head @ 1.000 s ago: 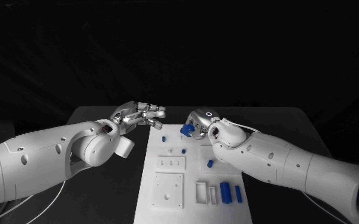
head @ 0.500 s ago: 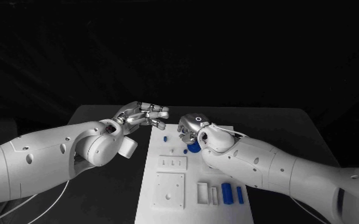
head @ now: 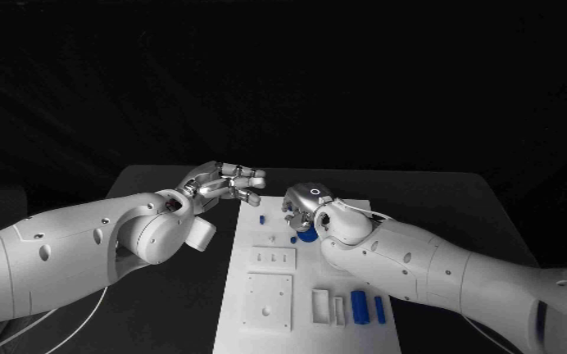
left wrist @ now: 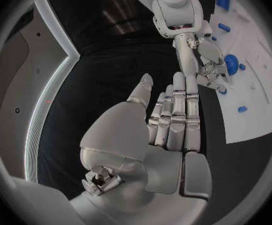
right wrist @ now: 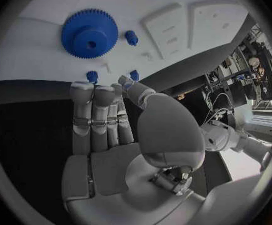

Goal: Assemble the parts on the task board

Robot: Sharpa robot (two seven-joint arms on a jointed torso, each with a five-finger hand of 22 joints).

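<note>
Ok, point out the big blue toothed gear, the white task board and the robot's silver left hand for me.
Big blue toothed gear (right wrist: 89, 34): right wrist view, on its flat face.
White task board (head: 274, 336): head view, on a bare near part.
Silver left hand (head: 224, 181): head view, on the curled fingers.

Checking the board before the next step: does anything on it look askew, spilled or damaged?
Nothing stands out. The blue gear lies flat on the task board, just on the near side of the right hand, which holds nothing. The small blue pegs stand on the board, none visibly toppled. The left hand hovers open beside the board.
</note>
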